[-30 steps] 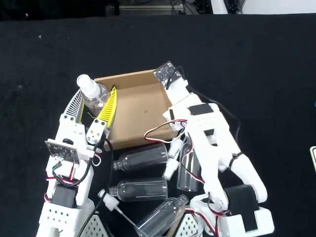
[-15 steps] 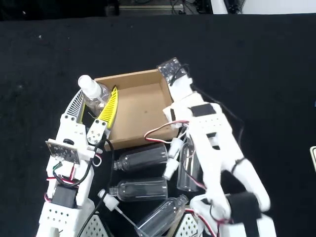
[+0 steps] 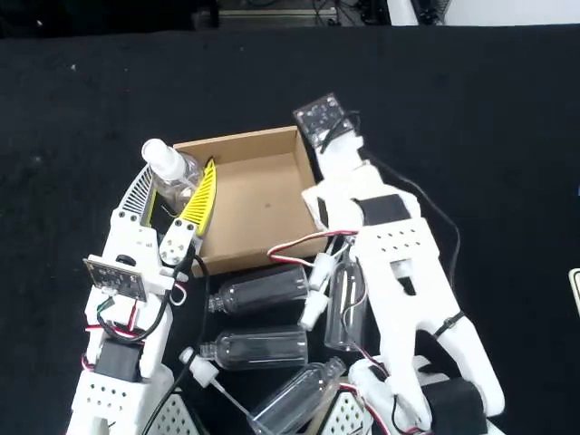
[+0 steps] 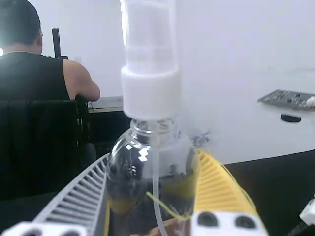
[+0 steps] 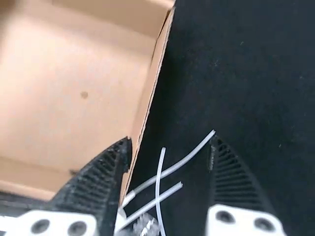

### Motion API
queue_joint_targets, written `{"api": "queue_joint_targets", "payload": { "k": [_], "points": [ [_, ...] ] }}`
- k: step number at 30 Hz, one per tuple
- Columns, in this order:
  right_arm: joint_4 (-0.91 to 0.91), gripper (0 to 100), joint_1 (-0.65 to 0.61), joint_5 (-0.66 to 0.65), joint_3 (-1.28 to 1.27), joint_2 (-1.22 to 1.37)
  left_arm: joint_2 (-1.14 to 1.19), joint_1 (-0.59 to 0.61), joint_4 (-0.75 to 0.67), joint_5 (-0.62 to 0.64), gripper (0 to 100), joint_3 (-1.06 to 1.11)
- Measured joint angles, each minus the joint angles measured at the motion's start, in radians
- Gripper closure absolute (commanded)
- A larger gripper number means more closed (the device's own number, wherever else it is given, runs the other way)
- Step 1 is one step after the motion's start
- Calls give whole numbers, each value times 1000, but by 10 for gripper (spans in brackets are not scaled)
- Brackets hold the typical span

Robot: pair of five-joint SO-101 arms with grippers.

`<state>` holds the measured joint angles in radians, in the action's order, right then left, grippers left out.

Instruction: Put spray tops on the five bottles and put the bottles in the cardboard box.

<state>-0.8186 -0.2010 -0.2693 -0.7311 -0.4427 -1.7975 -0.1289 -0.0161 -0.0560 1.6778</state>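
While the left gripper [image 3: 178, 170] is clamped on a clear bottle [image 3: 178, 179], one white ribbed finger [image 4: 74, 196] and one yellow finger [image 4: 216, 187] press the bottle's sides. The bottle stands upright with a white spray top [image 3: 156, 149] seated on its neck, and its thin dip tube runs down inside the glassy body. Seen from above, this bottle is at about 10 o'clock of the cardboard box [image 3: 263, 204], right at the box's corner. Whether it is inside the wall or just outside it cannot be told.

The right gripper [image 5: 170, 141] is spread wide with nothing between its black fingers [image 5: 98, 172]. It hangs over the box's 3 o'clock wall, with one finger above the tan box floor and the other above the black table [image 3: 471, 136]. Thin white tubes [image 5: 167, 172] cross on the cloth below the gap.

At 6 o'clock of the box, four more bottles [image 3: 263, 290] lie on their sides on the table, close together between the two arm bases. Three lie roughly across. The fourth lies lengthwise against the right arm, its neck pointing to 12 o'clock. Loose spray tops [image 3: 317, 272] lie among them: two just beside the lengthwise bottle and one at about 8 o'clock of the group, its tube trailing toward 5 o'clock
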Motion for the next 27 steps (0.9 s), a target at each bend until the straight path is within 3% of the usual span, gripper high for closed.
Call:
{"api": "queue_joint_targets", "payload": {
  "k": [7, 17, 23, 27],
  "points": [
    [0, 773, 3, 101, 3, -149, 135, 0, -44, 0, 970, -8],
    [282, 773, 221, 285, -270, -224, 760, -2, -273, 0, 967, -247],
    [338, 809, 229, 292, -296, -173, 1112, -5, -407, 0, 966, -365],
    [269, 814, 143, 292, -242, -170, 1278, -5, -522, 0, 966, -381]
  ]
}}
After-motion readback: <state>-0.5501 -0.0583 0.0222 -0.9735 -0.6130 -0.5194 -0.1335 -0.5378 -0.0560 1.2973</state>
